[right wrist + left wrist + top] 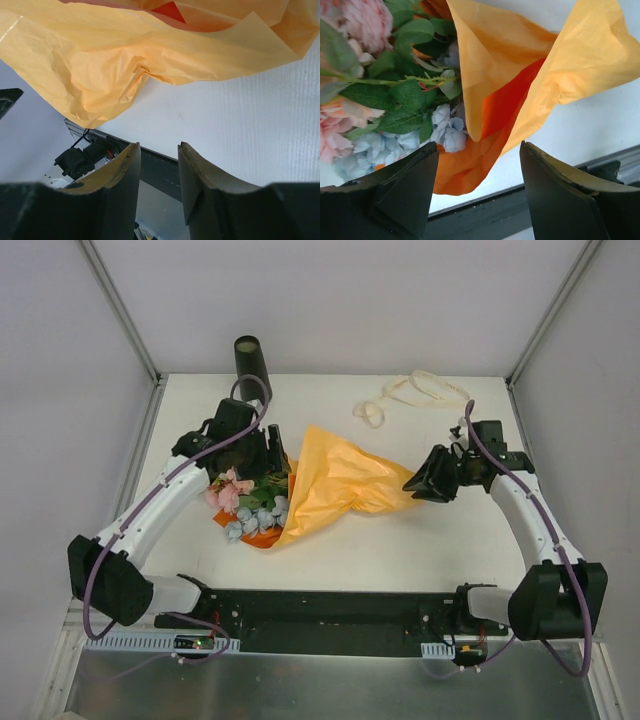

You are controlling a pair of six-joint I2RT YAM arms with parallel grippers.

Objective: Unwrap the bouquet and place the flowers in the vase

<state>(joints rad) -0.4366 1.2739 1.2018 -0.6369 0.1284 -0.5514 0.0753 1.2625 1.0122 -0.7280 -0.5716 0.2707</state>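
The table (400, 540) carries the bouquet (300, 495) at its middle, laid on its side, heads left and narrow end right. The paper (340, 480) is still wrapped loosely round it, open and flared at the flower end. The flowers (245, 505) are bunched at the left mouth of the cone. The vase (250, 362) stands upright at the back, left of centre. A ribbon (410, 395) lies loose at the back right, so the unwrapping is judged begun, with the paper's removal in hand.

The left gripper (479, 150) is spread wide and empty just beside the flowers. The right gripper (159, 146) is parted and grasps nothing, close to the paper's narrow end.

Next, the narrow end would need to be pinched and drawn right while the flowers are held.

The stems are hidden inside the paper. The vase's base is covered by the left arm. The right fingertips do not touch the paper.
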